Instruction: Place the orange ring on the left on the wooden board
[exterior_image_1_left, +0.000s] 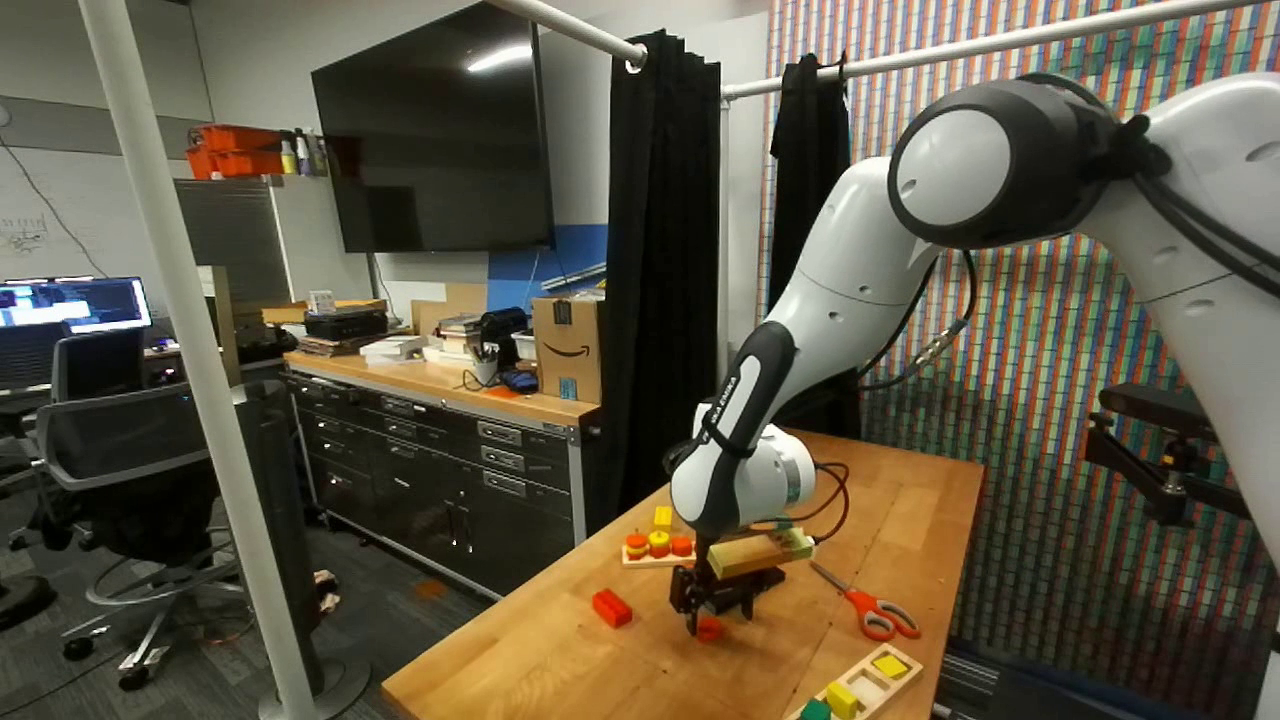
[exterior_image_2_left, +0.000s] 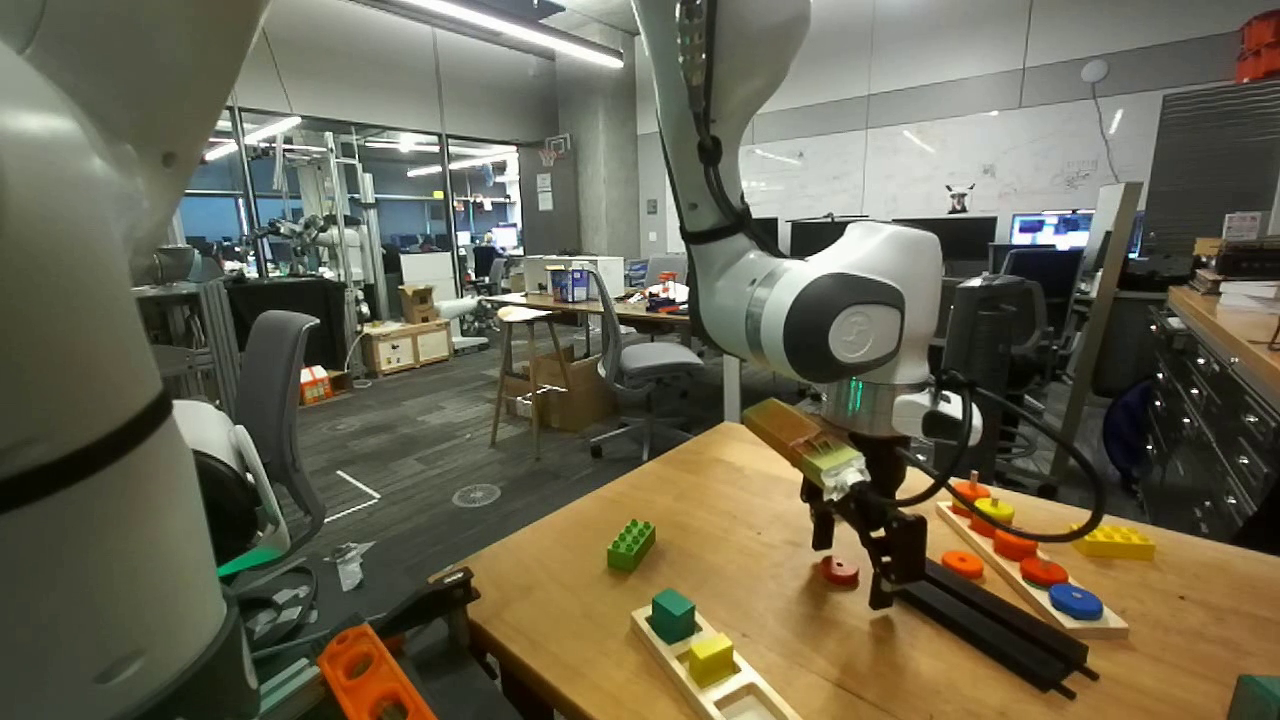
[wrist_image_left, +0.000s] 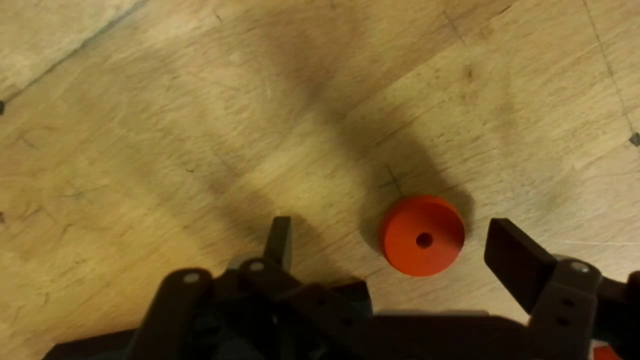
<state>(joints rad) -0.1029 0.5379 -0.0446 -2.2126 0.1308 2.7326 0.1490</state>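
In the wrist view the presumed orange ring (wrist_image_left: 422, 257) lies between the wide-spread, empty jaws of the gripper (wrist_image_left: 391, 240), nearer the right; in an exterior view the wooden board (exterior_image_1_left: 655, 562) lies left, beyond; in an exterior view the wooden board (exterior_image_2_left: 1105, 626) lies right.

Gripper (wrist_image_left: 392, 237): matt, metal or plastic, can't tell. Ring (wrist_image_left: 422, 255) just under it: smooth, low-sheen. Tabletop (wrist_image_left: 150, 150) below: wood w/ vis. grain, scratched. Wooden board (exterior_image_2_left: 1106, 626) nr gripper: plain matt wood. Scissors (exterior_image_1_left: 862, 603) nr gripper too: plastic-look handles. Curtain (exterior_image_1_left: 665, 280) well apart fr. gripper: matt cloth.
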